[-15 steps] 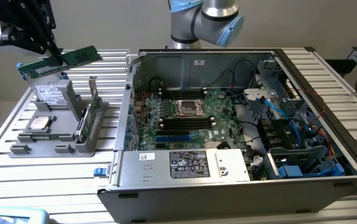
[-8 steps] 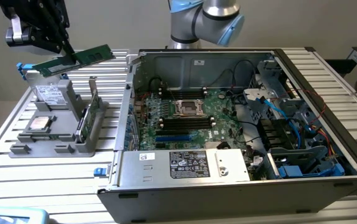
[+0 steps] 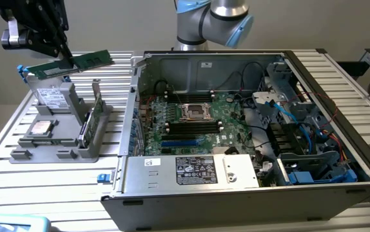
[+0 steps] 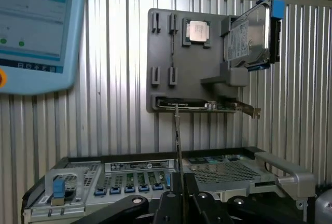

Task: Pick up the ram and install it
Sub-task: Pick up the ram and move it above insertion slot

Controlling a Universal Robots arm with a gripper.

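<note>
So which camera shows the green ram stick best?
The exterior view: the ram shows its flat green face, held in the tool. The wrist view sees it edge-on, a thin line.

Even soft light w/ faint shadows; mild glare on table (image 3: 43, 180).

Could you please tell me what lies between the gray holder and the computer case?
Just a bare strip of slatted table separates the holder from the case, as the exterior view shows.

A robotics lab, shown by slatted bench (image 3: 43, 183), opened computer case (image 3: 236, 209), teach pendant (image 4: 36, 32).
</note>
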